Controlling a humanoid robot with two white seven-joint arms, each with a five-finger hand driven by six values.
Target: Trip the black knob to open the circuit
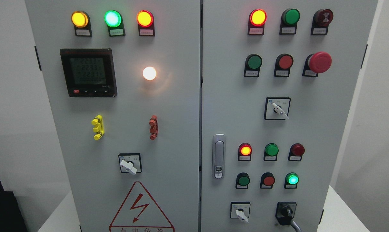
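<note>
Only a fingertip of the robot hands is in view, so their state cannot be told. The black rotary knob sits bottom right on the grey metal cabinet door, beside a white-handled selector switch, partly covered.

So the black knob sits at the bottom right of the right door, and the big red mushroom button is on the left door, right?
Not quite. The black knob is indeed at the bottom right of the right door, but the big red mushroom button is on that same right door, near its upper right, as the head view shows.
</note>
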